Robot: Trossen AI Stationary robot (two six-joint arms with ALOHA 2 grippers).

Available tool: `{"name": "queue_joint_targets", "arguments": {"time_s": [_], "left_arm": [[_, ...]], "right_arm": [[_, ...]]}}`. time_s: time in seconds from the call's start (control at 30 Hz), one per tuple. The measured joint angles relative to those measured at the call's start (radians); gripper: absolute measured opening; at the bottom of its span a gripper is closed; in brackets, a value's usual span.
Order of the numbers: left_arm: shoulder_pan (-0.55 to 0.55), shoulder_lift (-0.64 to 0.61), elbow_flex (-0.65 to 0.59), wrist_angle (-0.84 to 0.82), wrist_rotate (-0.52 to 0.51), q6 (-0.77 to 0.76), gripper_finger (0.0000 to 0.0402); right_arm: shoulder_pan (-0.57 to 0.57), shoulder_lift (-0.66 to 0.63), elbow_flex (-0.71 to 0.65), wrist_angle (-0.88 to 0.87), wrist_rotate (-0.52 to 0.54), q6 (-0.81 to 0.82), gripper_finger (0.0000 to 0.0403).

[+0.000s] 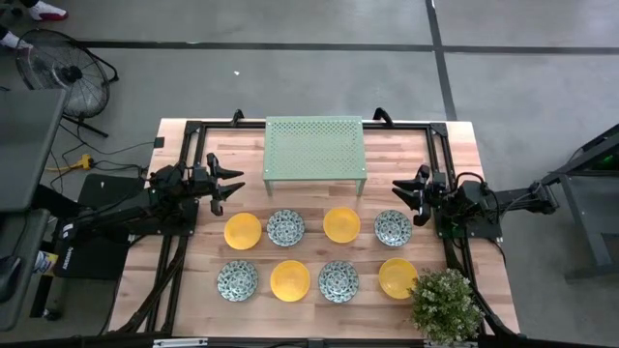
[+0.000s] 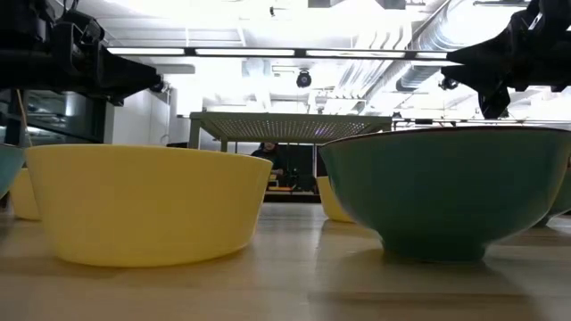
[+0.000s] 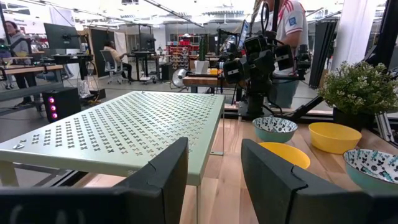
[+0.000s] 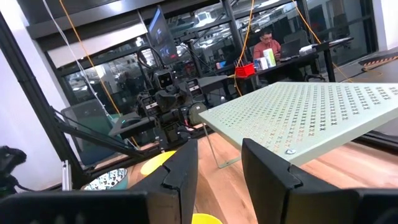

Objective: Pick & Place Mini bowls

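Across the table's near half, eight bowls (image 1: 243, 230) sit in two rows, none on the green rack (image 1: 314, 148) behind them. Both arms wait at the sides: my left gripper (image 1: 228, 184) partly open and empty, my right gripper (image 1: 406, 196) parted, empty. Judgement: come straight down over one rim, clear of its neighbours.

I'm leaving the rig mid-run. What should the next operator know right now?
Left gripper: open, empty, hovering at the table's left side.
Right gripper: open, empty, hovering at the right side.
Mini bowls: all eight on the table in two rows in front of the green rack, yellow and patterned alternating.
Done: no bowl held or on the rack.
Left: all the picking and placing.
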Motion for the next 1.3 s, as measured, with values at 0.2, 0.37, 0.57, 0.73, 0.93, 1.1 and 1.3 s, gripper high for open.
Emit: {"name": "queue_joint_targets", "arguments": {"time_s": [0.2, 0.37, 0.57, 0.73, 0.93, 1.1, 1.3], "left_arm": [[0.000, 0.000, 0.000, 0.000, 0.000, 0.000, 0.0147], [0.000, 0.000, 0.000, 0.000, 0.000, 0.000, 0.0147], [0.000, 0.000, 0.000, 0.001, 0.000, 0.000, 0.0147], [0.000, 0.000, 0.000, 0.002, 0.000, 0.000, 0.0147], [0.000, 0.000, 0.000, 0.002, 0.000, 0.000, 0.0147], [0.000, 0.000, 0.000, 0.002, 0.000, 0.000, 0.0147], [0.000, 0.000, 0.000, 0.002, 0.000, 0.000, 0.0147]], "right_arm": [[0.000, 0.000, 0.002, -0.006, -0.039, 0.120, 0.0113], [-0.008, 0.003, 0.120, -0.243, -0.073, 0.101, 0.0113], [-0.038, 0.112, 0.335, -0.615, -0.016, 0.165, 0.0113], [-0.076, 0.306, 0.451, -0.723, 0.007, 0.304, 0.0113], [-0.164, 0.562, 0.590, -0.913, -0.098, 0.465, 0.0113], [-0.231, 0.763, 0.690, -1.088, -0.231, 0.479, 0.0113], [-0.281, 0.950, 0.767, -1.239, -0.360, 0.479, 0.0113]]}}
